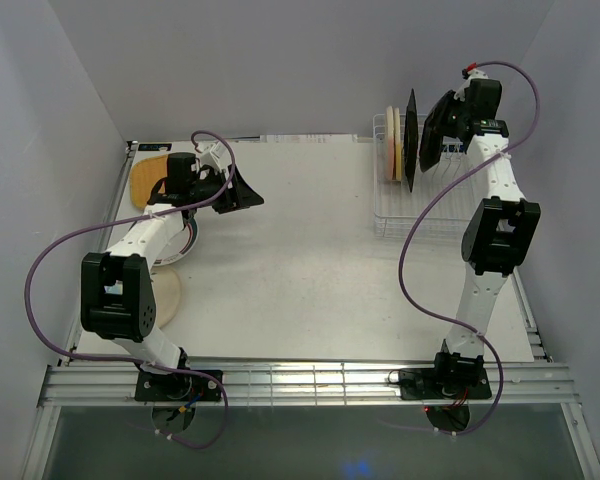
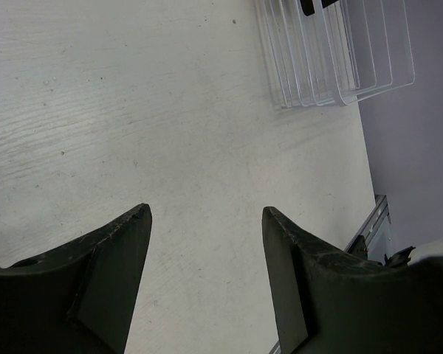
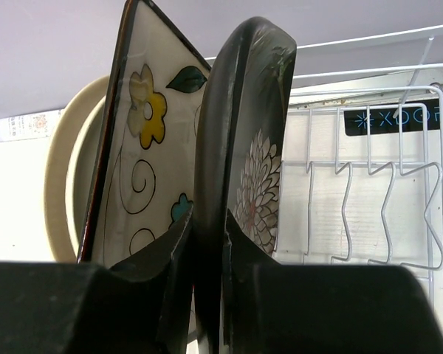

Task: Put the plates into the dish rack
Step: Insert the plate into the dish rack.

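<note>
At far right of bench [image 1: 300,290], dish rack [image 1: 420,215] holds round cream-edged plates [image 1: 391,145], two by look, and square cream floral plate [image 3: 144,147], upright. Square black floral plate [image 3: 244,147] stands beside it, right gripper [image 3: 207,225] clamped on its rim; seating hidden. Far left, left to load: orange plate [image 1: 143,185], round white plate [image 1: 188,242] under left arm [image 1: 145,235], pale round plate [image 1: 168,298]. Left gripper [image 2: 207,221] apart, empty, over bench.

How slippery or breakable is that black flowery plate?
The glossy black square floral plate looks glazed, probably slippery where the right end effector pinches it. Seemingly rigid ceramic, it might chip against the white wire dish rack.
</note>
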Controlling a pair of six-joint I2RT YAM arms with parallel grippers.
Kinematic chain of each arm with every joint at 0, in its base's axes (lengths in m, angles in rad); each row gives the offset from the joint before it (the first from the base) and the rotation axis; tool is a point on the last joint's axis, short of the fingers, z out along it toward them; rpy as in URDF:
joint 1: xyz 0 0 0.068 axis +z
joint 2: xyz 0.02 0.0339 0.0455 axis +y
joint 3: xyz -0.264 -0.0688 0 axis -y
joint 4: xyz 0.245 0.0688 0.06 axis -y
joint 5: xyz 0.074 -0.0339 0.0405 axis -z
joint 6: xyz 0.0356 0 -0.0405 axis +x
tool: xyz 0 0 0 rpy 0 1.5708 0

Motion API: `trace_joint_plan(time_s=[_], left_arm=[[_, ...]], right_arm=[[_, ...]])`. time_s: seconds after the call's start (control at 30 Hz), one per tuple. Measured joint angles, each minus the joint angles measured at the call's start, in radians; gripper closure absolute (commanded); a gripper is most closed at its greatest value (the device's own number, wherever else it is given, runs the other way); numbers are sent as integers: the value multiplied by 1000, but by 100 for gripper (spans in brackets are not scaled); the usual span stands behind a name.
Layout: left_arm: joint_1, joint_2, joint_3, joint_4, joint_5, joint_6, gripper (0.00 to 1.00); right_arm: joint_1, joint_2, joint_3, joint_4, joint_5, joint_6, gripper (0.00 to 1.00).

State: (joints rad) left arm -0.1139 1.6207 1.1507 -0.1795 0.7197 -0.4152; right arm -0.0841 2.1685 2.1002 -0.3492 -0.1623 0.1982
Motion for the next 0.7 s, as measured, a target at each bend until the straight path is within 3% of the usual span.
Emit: trace_joint_plan(time_s=[0.7], left_arm=[[0,0,0,0,0,0,28]], right_arm=[[-32,0,21,-59,-41,91,92]])
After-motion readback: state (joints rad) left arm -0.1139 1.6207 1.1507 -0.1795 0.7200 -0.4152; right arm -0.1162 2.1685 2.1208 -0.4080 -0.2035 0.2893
